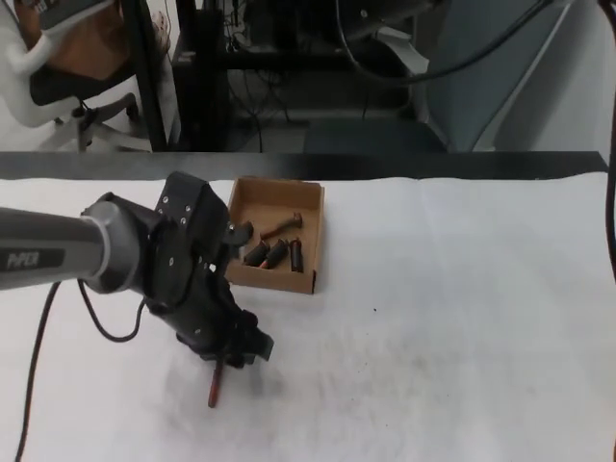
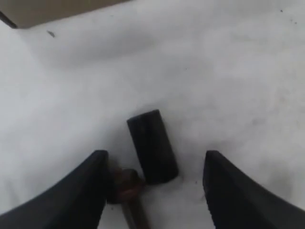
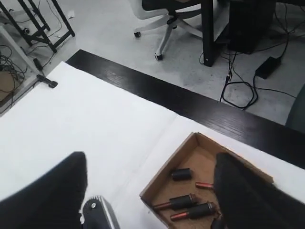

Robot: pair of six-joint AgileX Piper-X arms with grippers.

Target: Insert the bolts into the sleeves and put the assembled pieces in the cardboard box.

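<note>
Got the left claw (image 1: 234,354) low over the counter (image 1: 433,318), just off the near-left corner of the cardboard box (image 1: 269,279), spread wide, gripping nothing. Black sleeve (image 2: 152,145) between its fingers (image 2: 86,191), rusty bolt (image 2: 129,191) right beside it. Few dark pieces (image 1: 276,253) lying inside the box. Right claw (image 3: 150,157) well above the box, also wide, empty.

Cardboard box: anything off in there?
Yes. In the cardboard box, beside the assembled pieces, lie a sleeve with no bolt showing and what looks like a bare bolt. Loose parts look odd there, since only assembled pieces belong in it.
</note>
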